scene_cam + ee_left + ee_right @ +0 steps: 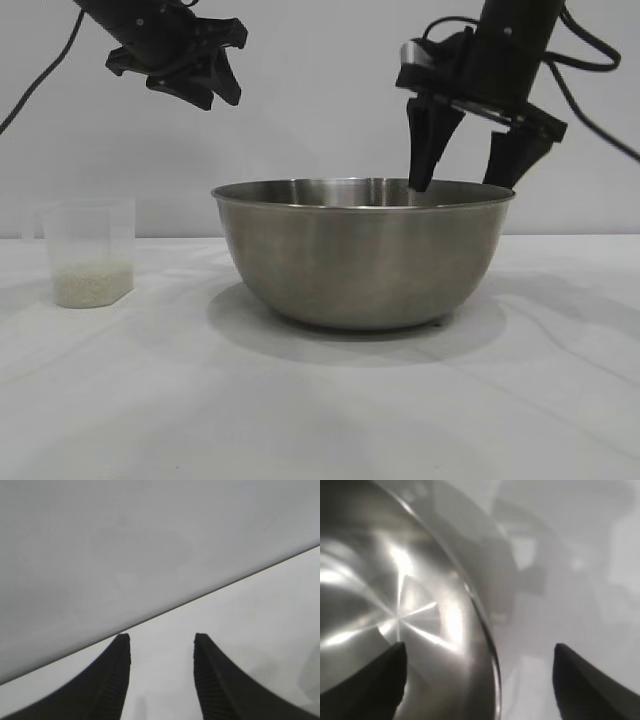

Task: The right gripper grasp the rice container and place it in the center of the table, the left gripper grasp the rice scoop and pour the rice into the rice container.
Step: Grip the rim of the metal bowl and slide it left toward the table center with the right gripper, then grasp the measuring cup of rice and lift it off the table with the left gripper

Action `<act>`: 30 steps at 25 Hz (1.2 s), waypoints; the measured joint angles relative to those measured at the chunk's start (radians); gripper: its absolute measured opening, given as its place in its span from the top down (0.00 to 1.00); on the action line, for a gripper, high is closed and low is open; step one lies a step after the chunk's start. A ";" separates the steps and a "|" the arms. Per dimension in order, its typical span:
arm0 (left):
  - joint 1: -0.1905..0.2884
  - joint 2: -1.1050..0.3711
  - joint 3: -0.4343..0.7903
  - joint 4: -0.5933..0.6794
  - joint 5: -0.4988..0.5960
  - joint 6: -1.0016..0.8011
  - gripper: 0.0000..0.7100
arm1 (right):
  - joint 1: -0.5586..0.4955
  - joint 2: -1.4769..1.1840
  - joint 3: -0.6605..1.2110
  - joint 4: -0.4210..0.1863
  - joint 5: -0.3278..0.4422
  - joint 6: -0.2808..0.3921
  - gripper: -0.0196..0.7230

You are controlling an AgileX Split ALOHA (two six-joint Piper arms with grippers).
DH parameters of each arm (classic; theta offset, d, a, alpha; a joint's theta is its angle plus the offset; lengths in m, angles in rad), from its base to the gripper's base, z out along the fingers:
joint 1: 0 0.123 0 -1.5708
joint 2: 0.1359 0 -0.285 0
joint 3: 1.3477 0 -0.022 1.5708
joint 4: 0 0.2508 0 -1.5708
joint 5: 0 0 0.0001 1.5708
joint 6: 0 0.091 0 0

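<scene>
Right gripper (468,165) spread wide astride rice container (362,255) rim, gripping nothing — left gripper (205,80) part-open, empty, up high.

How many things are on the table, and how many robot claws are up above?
Steel bowl: 1
Plastic cup with rice: 1
Left end effector and right end effector: 2
Total: 4

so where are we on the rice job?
Done: the steel rice container stands mid-table. In hand: the right gripper, jaws open, straddles its rim, one finger inside, one outside. Left: the frosted plastic rice scoop, rice inside, stands untouched; the left gripper hangs above, holding nothing.
</scene>
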 joint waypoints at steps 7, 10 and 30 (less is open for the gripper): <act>0.000 0.000 0.000 0.001 0.000 0.000 0.65 | 0.000 -0.104 0.000 -0.079 -0.064 -0.001 0.26; 0.000 0.000 0.000 0.002 0.000 0.000 0.65 | -0.017 -0.169 0.063 -0.107 -0.152 -0.002 0.26; 0.000 0.000 0.000 0.002 0.000 0.000 0.65 | -0.061 -0.935 1.031 -0.183 -0.772 -0.004 0.40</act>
